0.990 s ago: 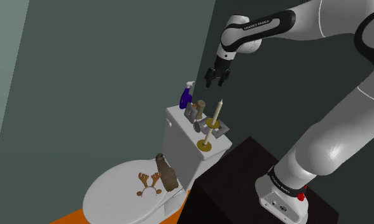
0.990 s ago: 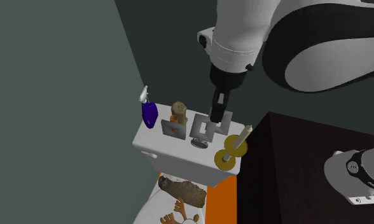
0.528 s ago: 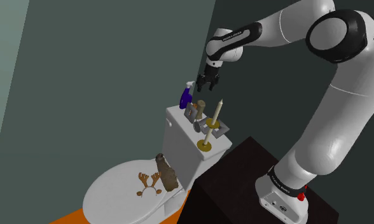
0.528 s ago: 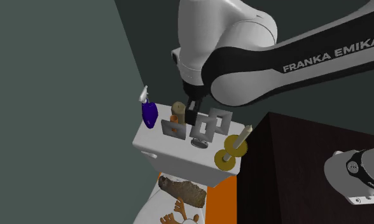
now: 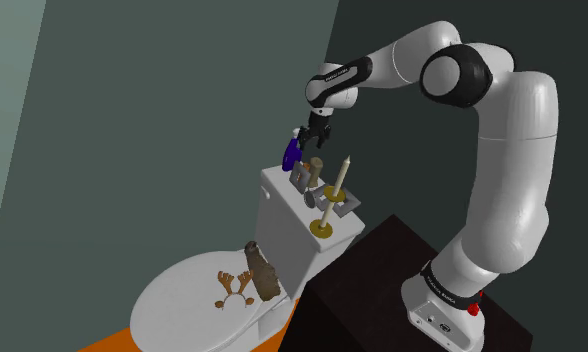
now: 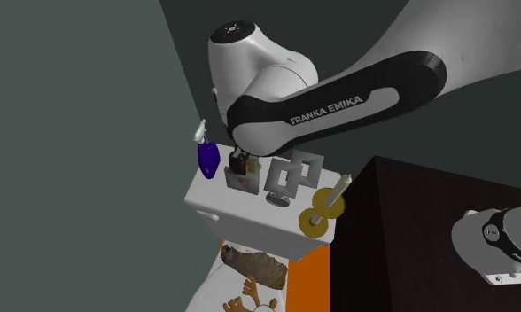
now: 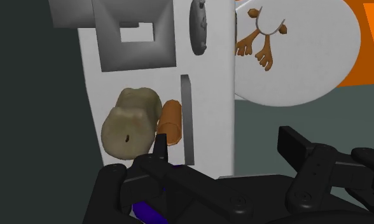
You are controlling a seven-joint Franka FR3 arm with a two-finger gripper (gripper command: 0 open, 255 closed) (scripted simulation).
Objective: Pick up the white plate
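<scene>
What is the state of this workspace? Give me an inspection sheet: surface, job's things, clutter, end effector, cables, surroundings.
Surface: white toilet tank, its top crowded.
Job's things: pale square plate, standing on edge beside a brown cylinder.
Clutter: purple spray bottle, grey frames, candlestick; on the toilet lid, a log and antlers.
End effector: open, above the plate and cylinder, holding nothing.
Cables: nothing seen.
Surroundings: grey-green walls, orange floor, dark stand.
</scene>
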